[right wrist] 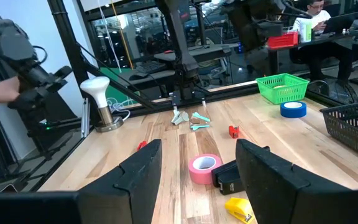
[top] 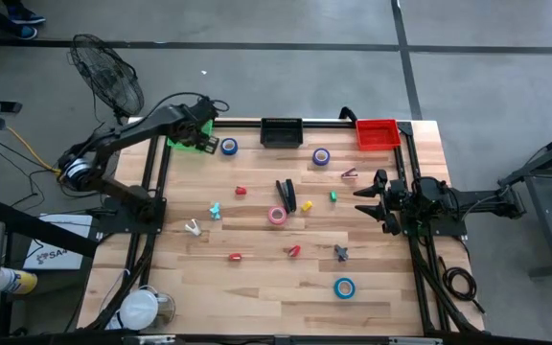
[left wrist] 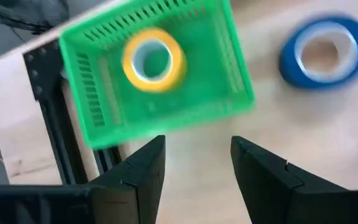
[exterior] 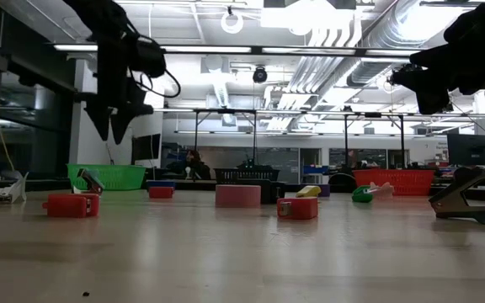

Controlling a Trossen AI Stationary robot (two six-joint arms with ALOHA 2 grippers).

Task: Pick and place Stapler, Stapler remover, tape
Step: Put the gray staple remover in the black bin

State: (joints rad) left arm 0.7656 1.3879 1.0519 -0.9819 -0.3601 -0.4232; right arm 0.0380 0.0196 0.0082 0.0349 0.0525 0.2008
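Note:
My left gripper (left wrist: 197, 158) hangs open over the near edge of the green basket (top: 182, 142) at the table's far left, with nothing between its fingers. A yellow tape roll (left wrist: 154, 59) lies flat on the basket's floor. A blue roll (left wrist: 324, 53) lies on the table beside the basket. The purple roll (top: 321, 156), the pink roll (top: 277, 216) and a teal roll (top: 344, 287) lie flat on the wood. The black stapler (top: 286, 195) lies mid-table. My right gripper (right wrist: 197, 168) waits open at the right edge.
A black basket (top: 281, 131) and a red basket (top: 377, 132) stand along the far edge. Small staple removers and clips in white (top: 193, 227), teal (top: 215, 211), red (top: 235, 257) and grey (top: 341, 252) are scattered about. A white round object (top: 142, 307) sits near left.

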